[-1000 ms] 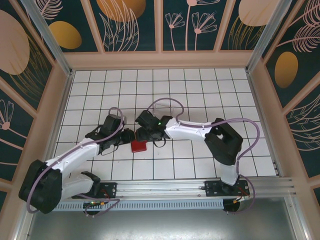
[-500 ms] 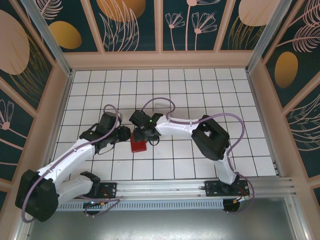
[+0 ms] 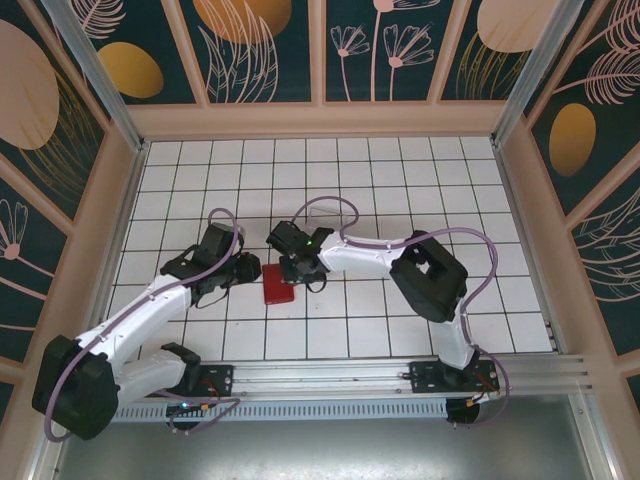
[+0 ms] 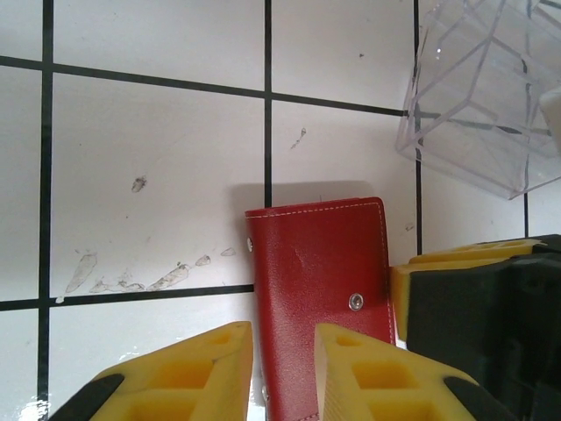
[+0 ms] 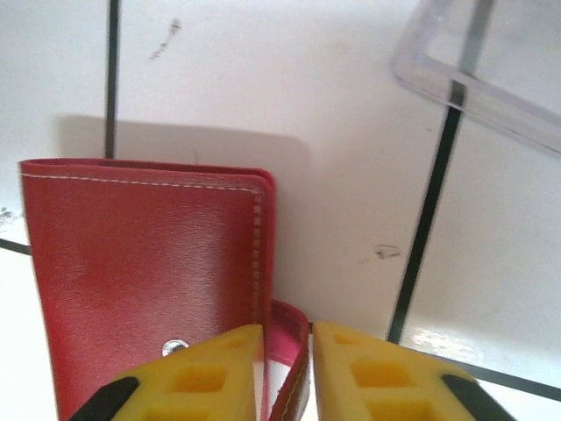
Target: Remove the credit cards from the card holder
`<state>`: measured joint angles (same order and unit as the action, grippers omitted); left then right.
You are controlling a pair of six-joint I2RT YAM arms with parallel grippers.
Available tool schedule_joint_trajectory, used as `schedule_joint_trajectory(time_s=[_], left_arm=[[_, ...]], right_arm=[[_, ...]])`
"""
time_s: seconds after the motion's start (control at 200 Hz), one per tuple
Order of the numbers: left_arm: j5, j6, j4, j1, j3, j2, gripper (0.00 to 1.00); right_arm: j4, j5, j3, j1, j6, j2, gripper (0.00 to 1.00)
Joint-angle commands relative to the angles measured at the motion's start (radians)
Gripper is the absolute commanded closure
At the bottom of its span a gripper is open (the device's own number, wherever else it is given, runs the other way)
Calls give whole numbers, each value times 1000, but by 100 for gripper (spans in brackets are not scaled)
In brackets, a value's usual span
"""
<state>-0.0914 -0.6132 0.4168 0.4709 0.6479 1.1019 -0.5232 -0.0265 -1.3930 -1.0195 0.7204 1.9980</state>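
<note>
The card holder (image 3: 277, 285) is a red folded wallet lying flat on the white tiles between my two grippers. Its snap face (image 4: 320, 281) is up. My left gripper (image 4: 282, 338) hangs just left of its far left corner with the jaws a narrow gap apart. The wallet lies below the jaws and is not pinched. My right gripper (image 5: 287, 338) is closing on the red closing tab (image 5: 294, 324), which loops up between its yellow fingers beside the wallet's edge (image 5: 149, 263). The credit cards are hidden.
A clear plastic box (image 4: 478, 96) stands just beyond the wallet, and its rim (image 5: 491, 79) is close to the right gripper. Both arms meet at mid-table (image 3: 250, 270) (image 3: 298, 272). Raised walls (image 3: 320, 120) ring the tiled floor.
The right gripper is closing its jaws onto the closing tab. The right arm shifted slightly and the wallet stayed in place. The left gripper has hardly moved.
</note>
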Motion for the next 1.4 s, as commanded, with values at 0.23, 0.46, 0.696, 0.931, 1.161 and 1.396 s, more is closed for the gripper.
schedule_joint_trajectory(time_s=[0.23, 0.46, 0.696, 0.931, 1.161, 1.396], left_arm=[[4, 17, 45, 5, 53, 58, 72], [-4, -54, -10, 89, 59, 131, 61], [-8, -83, -25, 149, 97, 202, 36], [-53, -84, -46, 181, 117, 233, 18], [-45, -66, -46, 216, 137, 274, 20], [-20, -55, -32, 216, 138, 285, 26]], right_arm=[[53, -23, 105, 19, 6, -106, 99], [305, 43, 322, 17, 63, -255, 100], [537, 108, 498, 18, 96, -378, 100], [646, 114, 581, 22, 99, -461, 100], [664, 122, 584, 27, 92, -469, 100], [657, 122, 583, 30, 89, -469, 100]])
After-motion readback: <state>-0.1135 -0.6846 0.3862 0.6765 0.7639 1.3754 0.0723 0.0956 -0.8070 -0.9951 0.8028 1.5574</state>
